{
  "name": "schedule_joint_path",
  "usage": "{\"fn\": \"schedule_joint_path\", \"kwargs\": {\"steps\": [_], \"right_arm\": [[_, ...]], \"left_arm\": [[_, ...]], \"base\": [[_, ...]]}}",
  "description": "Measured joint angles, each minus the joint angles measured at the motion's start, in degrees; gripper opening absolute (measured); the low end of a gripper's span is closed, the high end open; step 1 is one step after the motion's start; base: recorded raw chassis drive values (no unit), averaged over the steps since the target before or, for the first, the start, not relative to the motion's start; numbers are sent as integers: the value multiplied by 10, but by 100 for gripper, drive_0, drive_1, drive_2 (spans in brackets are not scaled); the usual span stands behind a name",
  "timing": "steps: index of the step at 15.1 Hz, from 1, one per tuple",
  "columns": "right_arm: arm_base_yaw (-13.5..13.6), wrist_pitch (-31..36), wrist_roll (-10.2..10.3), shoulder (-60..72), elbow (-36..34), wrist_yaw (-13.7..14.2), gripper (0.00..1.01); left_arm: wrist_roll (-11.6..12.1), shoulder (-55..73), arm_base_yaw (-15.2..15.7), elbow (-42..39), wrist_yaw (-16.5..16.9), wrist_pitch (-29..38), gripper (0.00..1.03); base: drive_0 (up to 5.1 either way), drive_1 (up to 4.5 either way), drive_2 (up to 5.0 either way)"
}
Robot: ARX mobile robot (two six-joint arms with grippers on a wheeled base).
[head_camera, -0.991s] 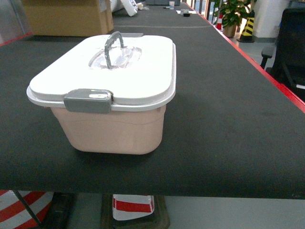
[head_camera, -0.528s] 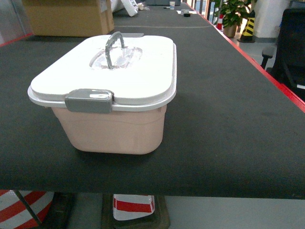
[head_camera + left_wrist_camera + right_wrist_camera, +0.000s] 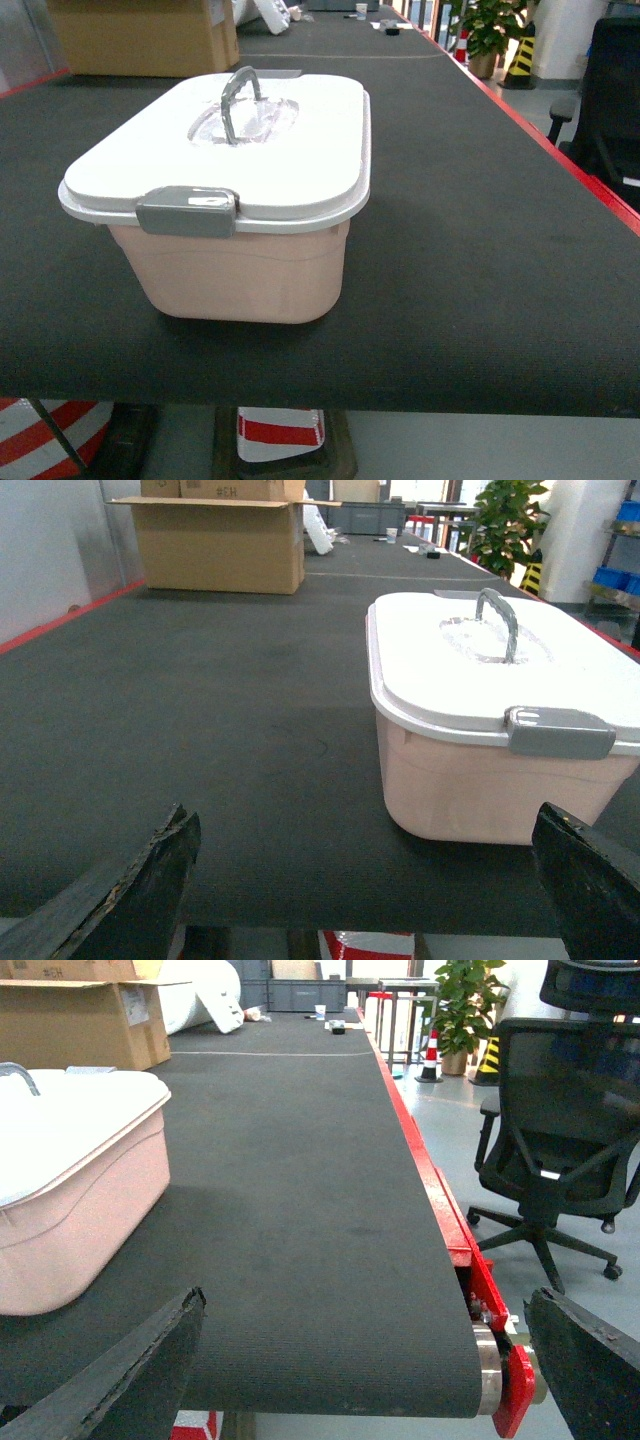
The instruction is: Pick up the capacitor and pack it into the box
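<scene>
The box [image 3: 240, 265] is a pale pink tub with a white lid on top, a grey arched handle [image 3: 238, 98] standing up and a grey latch [image 3: 186, 211] on its near side. It rests on the black belt near the front edge, seen also as the box [image 3: 480, 770] in the left wrist view and the box [image 3: 75, 1200] at the left of the right wrist view. My left gripper [image 3: 365, 880] is open and empty, short of the belt's front edge, left of the box. My right gripper [image 3: 365, 1360] is open and empty, to the right of the box. No capacitor is in view.
A brown cardboard carton [image 3: 140, 35] stands at the far left of the belt. The belt's red frame [image 3: 440, 1210] runs along the right edge, with a black office chair [image 3: 560, 1120] and a potted plant [image 3: 490, 30] beyond it. A red-and-white barrier [image 3: 280, 432] stands under the belt.
The head view has shifted very slightly; the box sits a few pixels to the right. My left gripper has opened. Nothing else has moved.
</scene>
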Motion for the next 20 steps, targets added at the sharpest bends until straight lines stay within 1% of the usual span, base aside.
{"fn": "schedule_joint_path", "kwargs": {"steps": [20], "right_arm": [[0,0,0,0,0,0,98]], "left_arm": [[0,0,0,0,0,0,98]], "base": [[0,0,0]]}}
